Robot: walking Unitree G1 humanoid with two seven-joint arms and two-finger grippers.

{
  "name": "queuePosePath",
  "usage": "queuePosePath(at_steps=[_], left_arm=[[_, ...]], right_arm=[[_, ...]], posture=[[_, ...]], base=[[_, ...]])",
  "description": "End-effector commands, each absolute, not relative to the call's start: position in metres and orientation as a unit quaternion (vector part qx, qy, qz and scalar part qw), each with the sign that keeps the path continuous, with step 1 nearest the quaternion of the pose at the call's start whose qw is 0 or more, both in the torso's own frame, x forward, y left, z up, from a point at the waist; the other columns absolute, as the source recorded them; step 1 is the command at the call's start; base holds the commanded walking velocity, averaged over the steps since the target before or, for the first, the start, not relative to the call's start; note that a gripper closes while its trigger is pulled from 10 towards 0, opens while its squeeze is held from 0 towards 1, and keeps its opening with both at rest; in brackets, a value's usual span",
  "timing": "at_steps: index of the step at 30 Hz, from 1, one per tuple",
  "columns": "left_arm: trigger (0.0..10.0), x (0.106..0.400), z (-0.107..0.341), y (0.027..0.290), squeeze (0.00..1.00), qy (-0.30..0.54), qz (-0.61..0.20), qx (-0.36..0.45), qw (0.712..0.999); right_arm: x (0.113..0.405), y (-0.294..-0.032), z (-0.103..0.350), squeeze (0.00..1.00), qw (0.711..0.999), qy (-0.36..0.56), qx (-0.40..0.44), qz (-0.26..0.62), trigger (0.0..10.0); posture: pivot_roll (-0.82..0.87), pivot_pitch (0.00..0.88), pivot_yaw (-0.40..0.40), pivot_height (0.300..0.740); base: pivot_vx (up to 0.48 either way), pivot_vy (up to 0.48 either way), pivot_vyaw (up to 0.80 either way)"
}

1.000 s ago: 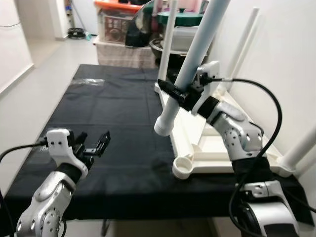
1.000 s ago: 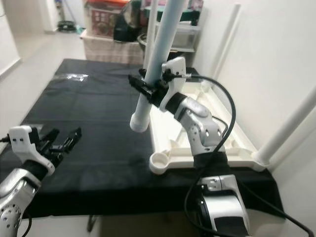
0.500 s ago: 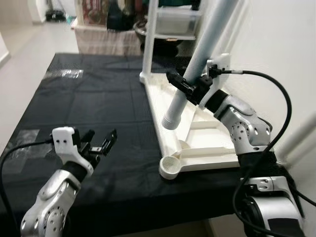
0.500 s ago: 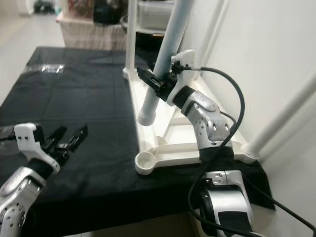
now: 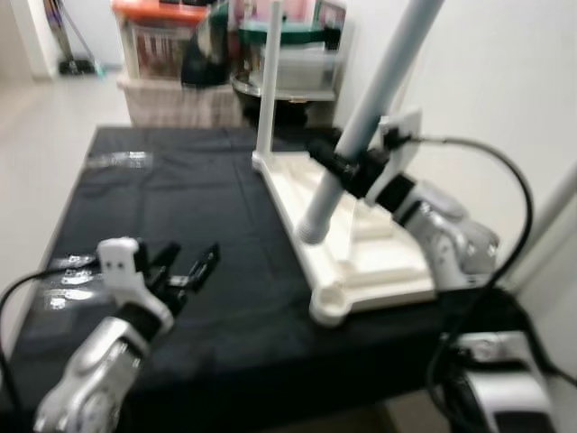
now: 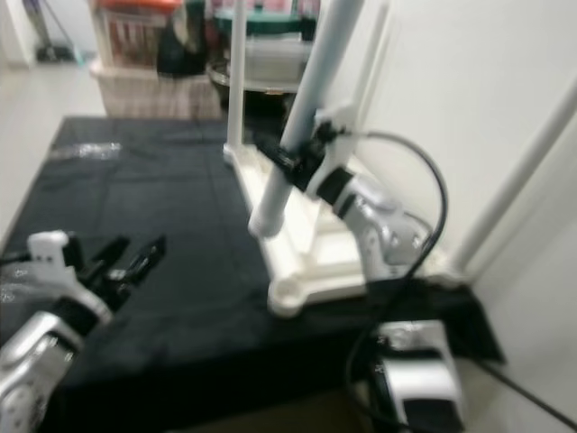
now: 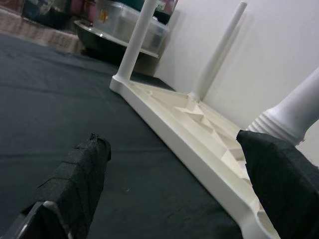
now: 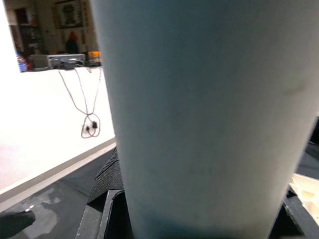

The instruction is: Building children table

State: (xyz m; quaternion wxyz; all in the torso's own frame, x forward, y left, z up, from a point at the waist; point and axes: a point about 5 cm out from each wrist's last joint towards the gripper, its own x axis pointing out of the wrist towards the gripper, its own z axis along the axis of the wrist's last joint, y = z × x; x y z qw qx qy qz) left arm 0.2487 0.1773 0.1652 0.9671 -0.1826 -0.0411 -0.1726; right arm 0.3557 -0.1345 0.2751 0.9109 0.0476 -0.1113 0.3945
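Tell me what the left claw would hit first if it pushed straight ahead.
Likely the long side rail of the upturned white table top, which lies across the left claw's line; depth is uncertain.

Both arms are jointed silver metal with white wrist housings and looping black cables. The left gripper (image 5: 185,271) and right gripper (image 5: 335,167) each carry two long black fingers (image 7: 75,181), their pads wrapped in coarse black textured tape.
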Motion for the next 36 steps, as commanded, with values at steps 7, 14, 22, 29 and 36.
queuePosePath(at_steps=[7, 14, 22, 29, 36], left_arm=[[10.0, 0.243, 0.161, 0.172, 0.00, -0.023, -0.195, -0.187, 0.963], [10.0, 0.239, 0.158, 0.173, 0.00, -0.014, -0.198, -0.186, 0.962], [10.0, 0.239, 0.159, 0.173, 0.00, -0.013, -0.200, -0.186, 0.962], [10.0, 0.236, 0.160, 0.176, 0.00, -0.011, -0.198, -0.184, 0.963], [10.0, 0.236, 0.160, 0.176, 0.00, -0.009, -0.199, -0.185, 0.962]], right_arm=[[0.341, -0.152, 0.267, 0.00, 0.856, -0.078, 0.020, 0.510, 10.0], [0.353, -0.178, 0.245, 0.00, 0.845, -0.026, 0.011, 0.533, 10.0], [0.353, -0.181, 0.230, 0.00, 0.829, 0.007, 0.031, 0.558, 10.0], [0.351, -0.179, 0.216, 0.00, 0.810, 0.014, 0.029, 0.586, 10.0], [0.350, -0.177, 0.207, 0.00, 0.808, 0.016, 0.030, 0.589, 10.0]], posture=[[0.07, 0.000, -0.098, 0.740], [0.08, 0.000, -0.103, 0.740], [0.09, 0.000, -0.106, 0.740], [0.10, 0.000, -0.107, 0.740], [0.10, 0.000, -0.105, 0.740]], base=[[0.000, 0.000, 0.00], [0.000, 0.000, 0.00], [0.000, 0.000, 0.00], [0.000, 0.000, 0.00], [0.000, 0.000, 0.00]])
